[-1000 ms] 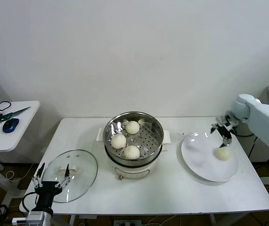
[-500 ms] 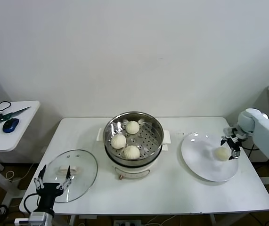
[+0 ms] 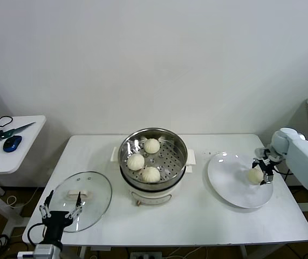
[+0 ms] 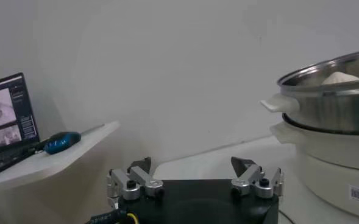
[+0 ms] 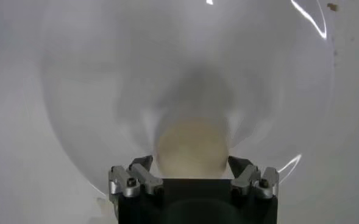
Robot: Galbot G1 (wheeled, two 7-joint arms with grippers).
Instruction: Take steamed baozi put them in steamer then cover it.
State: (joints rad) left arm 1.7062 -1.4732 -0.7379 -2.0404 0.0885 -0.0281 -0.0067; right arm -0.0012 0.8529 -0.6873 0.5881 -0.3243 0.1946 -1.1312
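Head view: three baozi [image 3: 144,161] sit in one steamer [image 3: 152,159] mid-bench. A fourth baozi [image 3: 255,175] lies on a plate [image 3: 234,186] near the right edge, between the spread jaws of the right gripper [image 3: 264,171]. One cover [image 3: 83,200] lies at the front-left corner beside the left gripper [image 3: 62,206], also spread.

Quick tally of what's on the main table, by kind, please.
Baozi: 4, three in the steamer and one on the plate
Steamer: 1
Lid: 1
Plate: 1
Total: 7
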